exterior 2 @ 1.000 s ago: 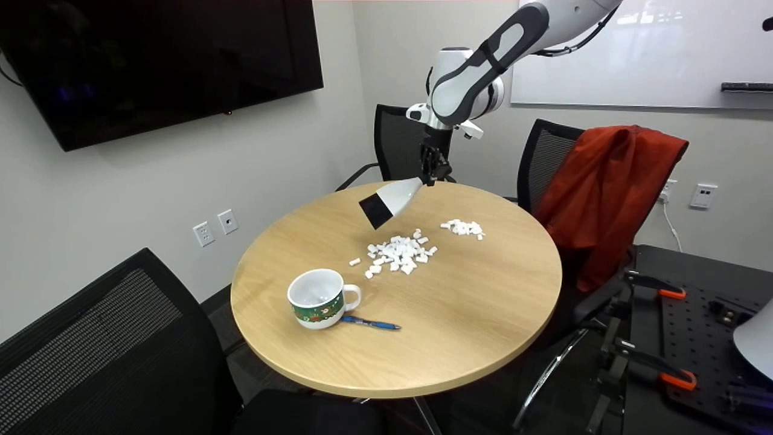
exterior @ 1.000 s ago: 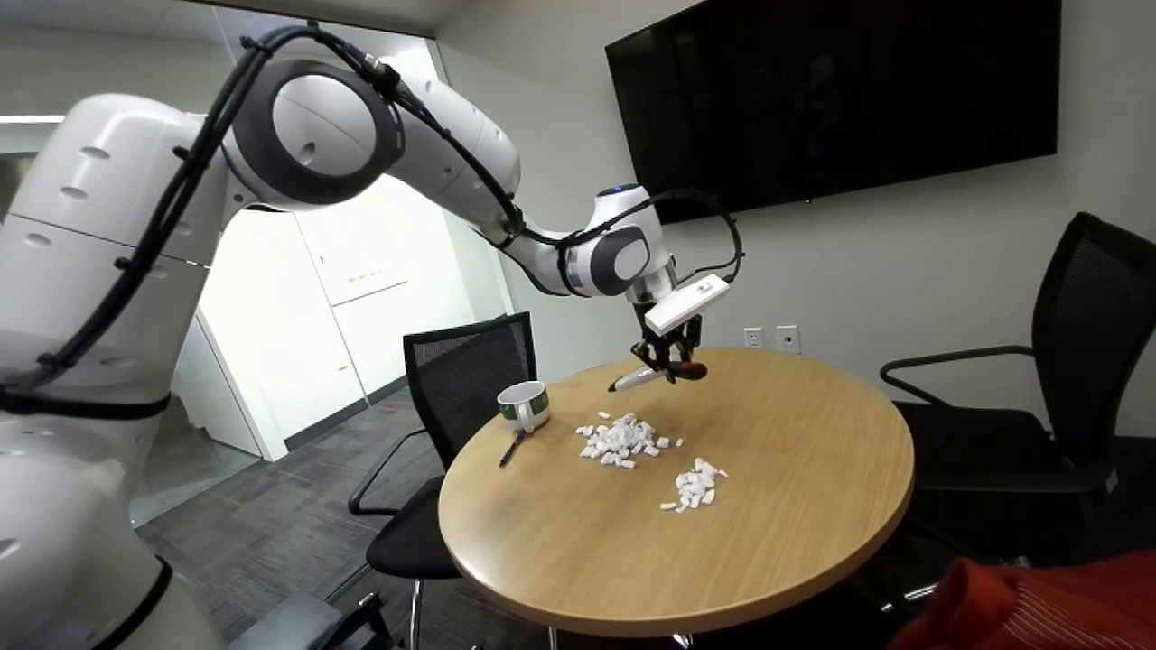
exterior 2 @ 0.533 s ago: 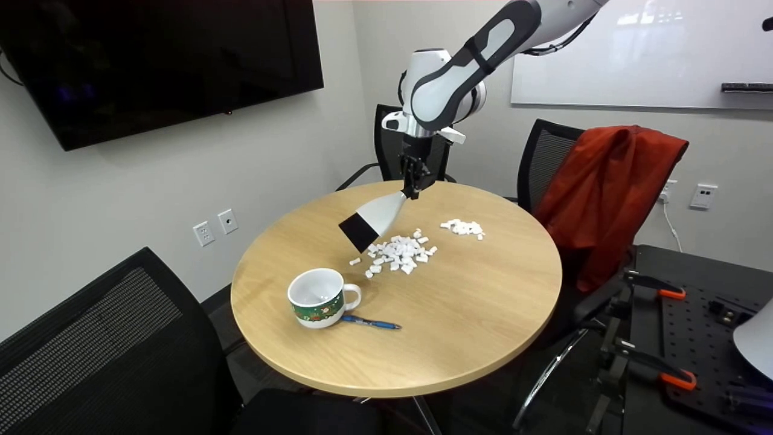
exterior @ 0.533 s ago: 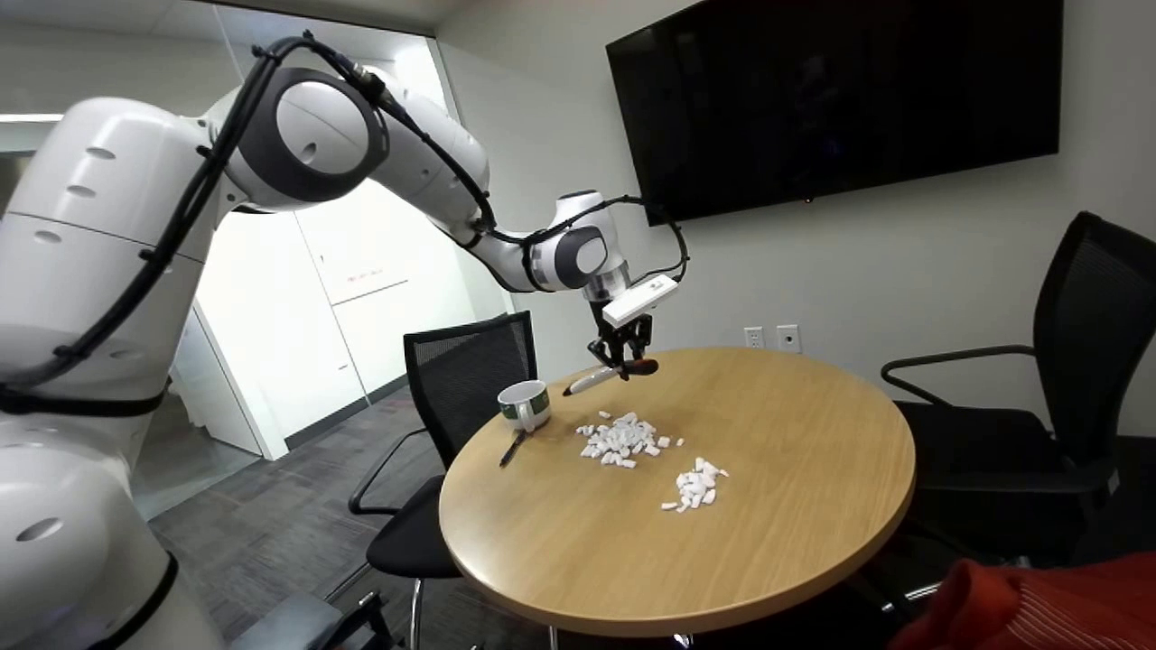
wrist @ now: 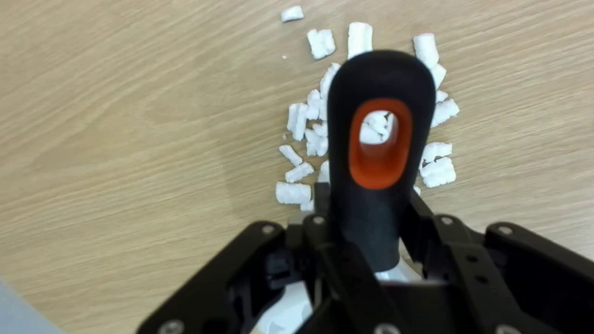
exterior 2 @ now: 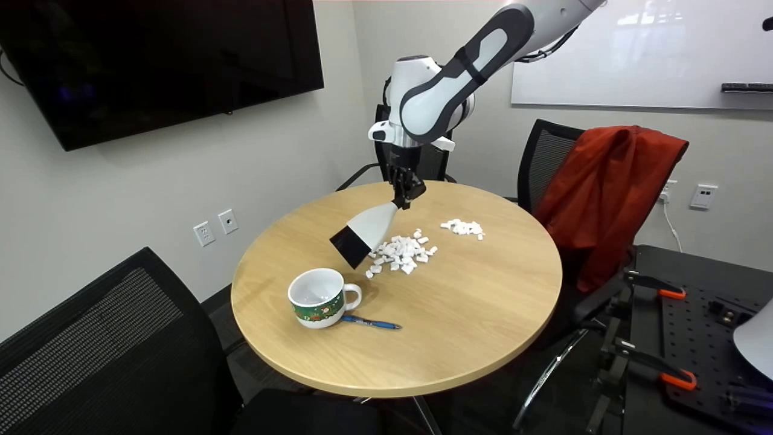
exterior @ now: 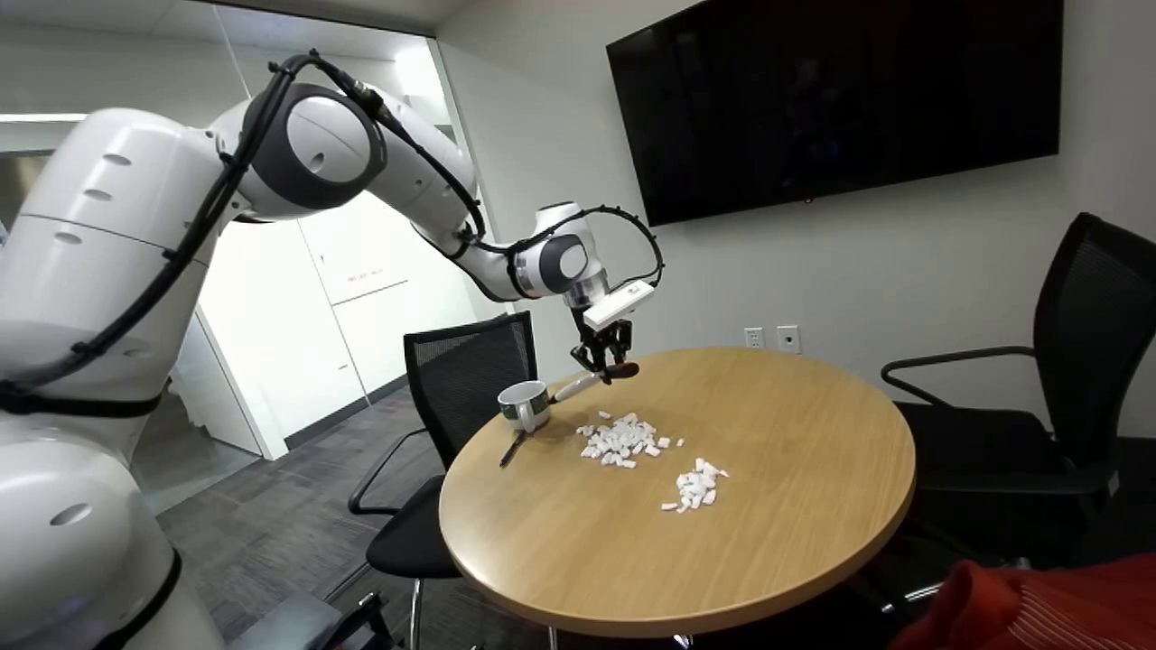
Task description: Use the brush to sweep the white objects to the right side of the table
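Many stubby white bits [exterior: 621, 437], perhaps foam

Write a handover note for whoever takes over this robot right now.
Claw: gripping the hand brush, tilted with bristles down; table contact unclear.
White foam-like pieces: a larger pile near the brush, a smaller pile apart, on the round wooden table.
Done: brush gripped; whether anything was swept, unclear.
Left: sweep pieces to the table's right side, probably best avoiding the mug and blue pen.

Both exterior views look slantwise down from farther off, sharing the round surface [exterior: 768, 542] and black screen [exterior 2: 163, 66]; the wrist view looks down from near, past the jaws, onto white objects [wrist: 297, 121].
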`<state>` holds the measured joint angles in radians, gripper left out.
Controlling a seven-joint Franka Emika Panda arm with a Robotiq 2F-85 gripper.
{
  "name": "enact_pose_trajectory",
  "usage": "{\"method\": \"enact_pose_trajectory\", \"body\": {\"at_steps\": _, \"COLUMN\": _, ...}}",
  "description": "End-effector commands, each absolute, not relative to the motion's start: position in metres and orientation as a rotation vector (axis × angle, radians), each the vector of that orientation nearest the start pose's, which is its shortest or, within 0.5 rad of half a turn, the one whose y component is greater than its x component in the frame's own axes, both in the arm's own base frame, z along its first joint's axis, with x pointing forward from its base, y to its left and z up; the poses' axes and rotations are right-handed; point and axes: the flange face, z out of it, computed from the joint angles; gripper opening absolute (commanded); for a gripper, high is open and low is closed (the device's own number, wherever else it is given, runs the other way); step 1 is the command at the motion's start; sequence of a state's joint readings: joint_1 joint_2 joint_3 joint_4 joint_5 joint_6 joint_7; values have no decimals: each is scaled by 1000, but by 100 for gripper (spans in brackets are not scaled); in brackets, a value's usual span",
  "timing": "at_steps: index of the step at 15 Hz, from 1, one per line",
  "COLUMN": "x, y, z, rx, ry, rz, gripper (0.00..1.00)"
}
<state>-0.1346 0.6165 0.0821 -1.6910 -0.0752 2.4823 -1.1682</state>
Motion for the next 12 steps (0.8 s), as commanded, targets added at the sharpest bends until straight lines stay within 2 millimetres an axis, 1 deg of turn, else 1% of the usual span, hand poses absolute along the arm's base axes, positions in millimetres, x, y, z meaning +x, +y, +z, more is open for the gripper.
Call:
{"method": "enact_pose_trajectory", "body": {"at_steps": 1, "x": 705, "y": -45, "z": 253, "rx": -2757, "ry": -1746, "rz": -210, "gripper": 13}}
{"method": "enact_pose_trajectory", "body": {"at_steps": 7, "x": 712, "y": -52, "z": 226, "rx": -2775, "ry": -1708, "rz": -158, "gripper": 13}}
{"method": "enact_pose_trajectory", "body": {"at_steps": 12, "x": 714, "y": -57, "z": 208, "rx": -2805, "ry": -1680, "rz": -116, "gripper": 13}}
